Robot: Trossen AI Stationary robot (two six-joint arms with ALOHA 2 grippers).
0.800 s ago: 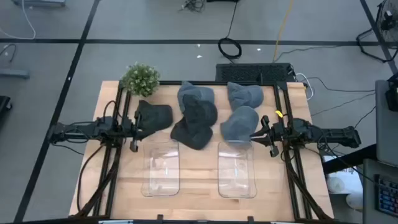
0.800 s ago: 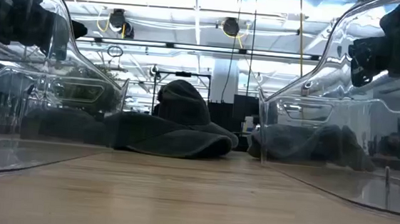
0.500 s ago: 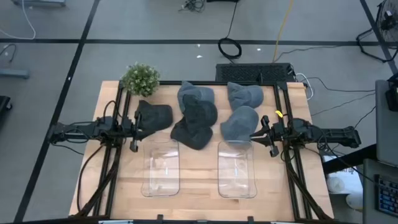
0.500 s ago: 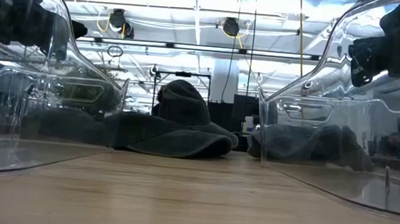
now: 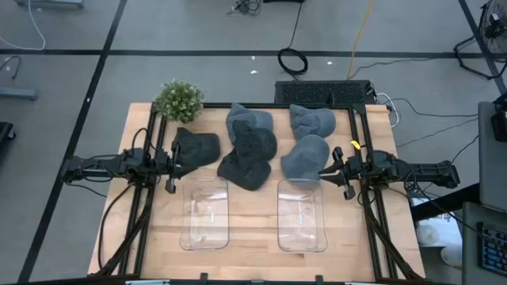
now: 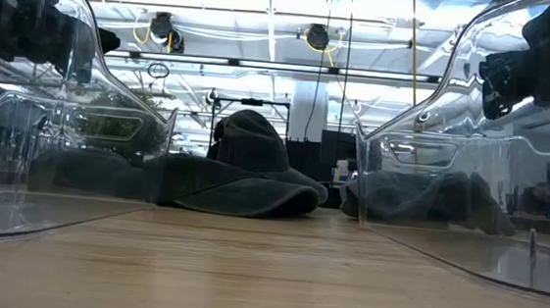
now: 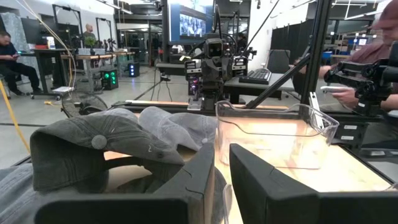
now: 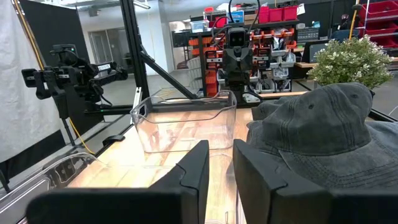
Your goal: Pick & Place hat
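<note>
The left gripper (image 5: 171, 162) sits at the left side of the wooden table (image 5: 253, 237); its two dark fingers (image 7: 196, 177) stand close together with only a thin gap, and they hold nothing; right in front of its tips lies a dark cap (image 5: 198, 148), so close that I cannot tell if they touch; past that cap, farther from this gripper, lies a dark floppy hat (image 5: 248, 158) with a blue-grey cap (image 5: 248, 120) behind it; a small green plant (image 5: 179, 100) stands at the far corner, beside the left gripper's side; a clear plastic bin (image 5: 204, 214) lies on the table near the front, just beside this gripper, with a second clear bin (image 5: 302, 216) next to it, closer to the other arm; the right gripper (image 5: 341, 173) sits at the right side of the table, and its fingers (image 8: 196, 168) are also nearly closed and hold nothing; a grey cap (image 5: 305, 158) lies right at its tips, maybe touching; another grey cap (image 5: 310, 120) lies behind that one, near the back edge; the table is light wood with black rails along both sides; around it the floor is grey with black lines and loose cables; the room behind is a big bright workshop with desks, screens, shelves and red boxes, and a person (image 7: 12, 53) sits at a desk far off.
</note>
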